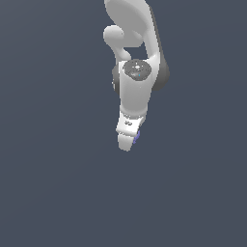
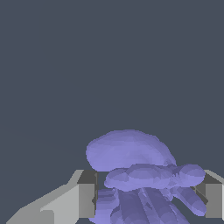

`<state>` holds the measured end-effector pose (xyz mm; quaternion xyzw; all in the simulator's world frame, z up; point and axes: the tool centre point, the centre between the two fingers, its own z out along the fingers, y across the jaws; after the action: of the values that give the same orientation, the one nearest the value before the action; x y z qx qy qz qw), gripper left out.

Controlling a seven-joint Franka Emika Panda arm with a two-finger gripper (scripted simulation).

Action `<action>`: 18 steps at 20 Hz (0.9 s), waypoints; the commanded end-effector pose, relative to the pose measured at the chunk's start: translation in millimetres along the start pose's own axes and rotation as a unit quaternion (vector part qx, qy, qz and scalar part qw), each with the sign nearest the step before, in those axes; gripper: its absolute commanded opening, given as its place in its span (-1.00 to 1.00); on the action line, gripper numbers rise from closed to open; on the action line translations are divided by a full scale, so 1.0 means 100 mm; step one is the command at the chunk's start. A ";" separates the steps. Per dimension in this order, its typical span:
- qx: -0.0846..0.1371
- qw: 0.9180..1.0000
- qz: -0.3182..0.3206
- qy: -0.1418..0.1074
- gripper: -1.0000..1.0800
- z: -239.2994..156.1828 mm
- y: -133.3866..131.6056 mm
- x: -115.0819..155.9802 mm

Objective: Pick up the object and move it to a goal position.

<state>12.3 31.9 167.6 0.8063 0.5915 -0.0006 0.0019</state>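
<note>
Where the wrist view looks down past its own fingertips, the jaws (image 2: 148, 194) stand one on each side of the object (image 2: 131, 155), a periwinkle, lumpy, faceted clump that fills the whole gap between them. One grey pad (image 2: 86, 194) lies against the clump's flank, and the opposite pad sits at the frame's edge against a rounded lobe on the other side, so the jaws read as clamped on the object. Between the pads the clump shows several finger-like lobes packed close together; beyond them a broader, smoother dome of the same colour swells out past the fingertips, away from the wrist. Behind that dome there is only flat, even slate-grey ground, with no edge or marking to be made out.

In the exterior view the white arm (image 1: 137, 91) hangs down from the top of the frame, its grey-capped joint facing the camera. The jaws (image 1: 128, 140) form its lowest part, seen almost edge-on, and only a small sliver of the object (image 1: 137, 137) peeks out at their side toward the exterior view's right. The same plain slate-grey surrounds the arm everywhere.
</note>
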 end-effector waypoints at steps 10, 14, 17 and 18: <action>0.000 1.000 0.000 0.000 -1.00 -0.93 -0.57 -0.07; 0.001 1.000 0.000 0.000 -1.00 -1.28 -0.78 -0.09; 0.001 1.000 -0.001 0.001 -1.00 -1.53 -0.93 -0.11; 0.001 1.000 -0.001 0.001 -1.00 -1.60 -0.97 -0.11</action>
<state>-76.3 49.3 315.7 0.8060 0.5919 -0.0002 0.0011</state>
